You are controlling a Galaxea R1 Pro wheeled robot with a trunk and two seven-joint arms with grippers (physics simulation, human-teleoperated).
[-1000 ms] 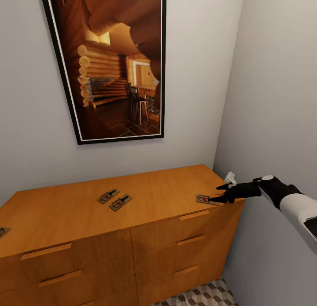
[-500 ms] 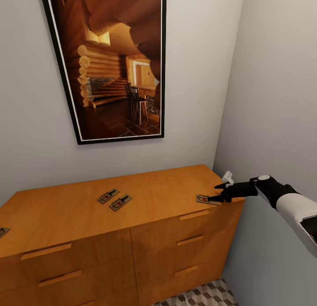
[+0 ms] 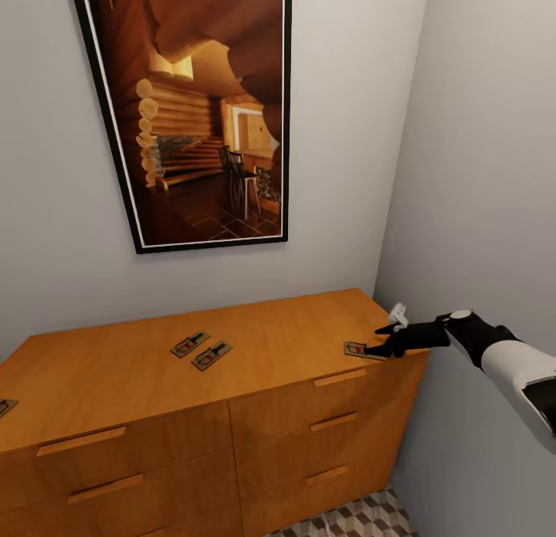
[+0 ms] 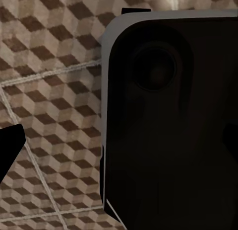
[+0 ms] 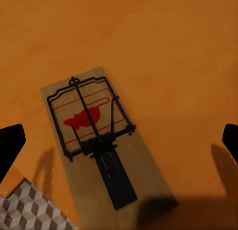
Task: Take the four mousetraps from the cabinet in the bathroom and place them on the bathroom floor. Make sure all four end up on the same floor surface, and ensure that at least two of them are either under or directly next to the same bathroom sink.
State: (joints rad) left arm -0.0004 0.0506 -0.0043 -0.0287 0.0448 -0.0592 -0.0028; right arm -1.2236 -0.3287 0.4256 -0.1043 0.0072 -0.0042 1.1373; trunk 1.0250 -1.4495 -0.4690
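One mousetrap (image 5: 94,140) lies flat on the cabinet (image 3: 293,344) — between the right tool's (image 3: 384,341) spread, released fingers.

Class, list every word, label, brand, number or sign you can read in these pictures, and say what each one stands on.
None: no readable text in any view.
The mousetrap under the right gripper bears only a red mark and lines, no letters.
The framed picture above the cabinet shows a log interior, no words.
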